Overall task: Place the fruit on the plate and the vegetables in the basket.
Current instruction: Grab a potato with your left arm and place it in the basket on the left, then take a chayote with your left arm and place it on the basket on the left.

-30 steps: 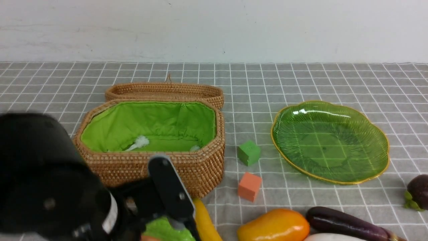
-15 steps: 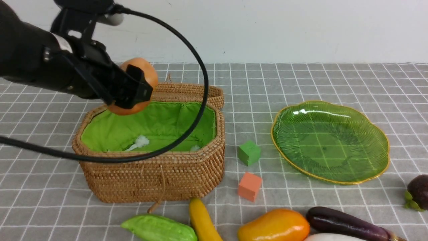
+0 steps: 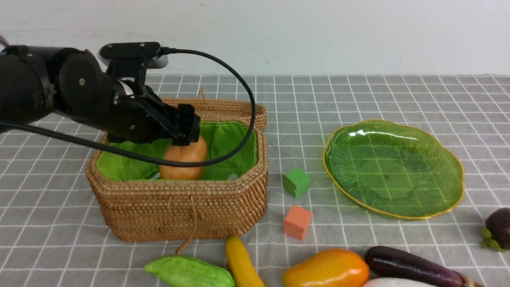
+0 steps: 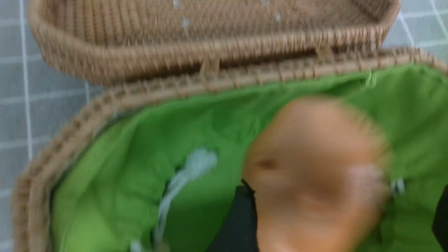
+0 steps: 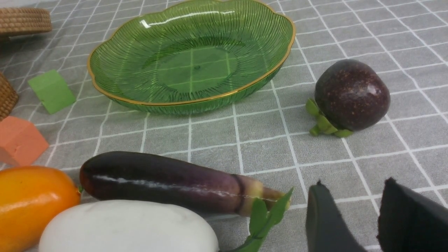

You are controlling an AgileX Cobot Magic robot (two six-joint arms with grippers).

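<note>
**Grey checked cloth: one vegetable going into the basket, plate bare**

On the cloth (image 3: 358,91), the potato (image 3: 184,158) is being seen inside the basket (image 3: 179,207), against its green lining and just under the left gripper (image 3: 186,133). Its jaws are being held wide, with a gap showing beside the potato in the wrist view. The potato is therefore being judged as let go, though blur is leaving some doubt.

No other vegetable is being seen in the basket, part of which is being hidden by the arm. The gourd (image 3: 191,273) is lying just in front of the basket. The eggplant (image 3: 410,265) and the white one (image 3: 394,283) are lying further to its front right.

No fruit is being handled. The banana (image 3: 241,263) and mango (image 3: 326,269) are lying in front of the basket, and the mangosteen (image 3: 500,229) far to its right. The plate (image 3: 392,167), well apart on the basket's right, is lying bare.

The right gripper (image 5: 354,185) is being held low, far to the basket's front right, jaws parted with nothing between them. Most of the sorting is being judged as not yet done.
</note>
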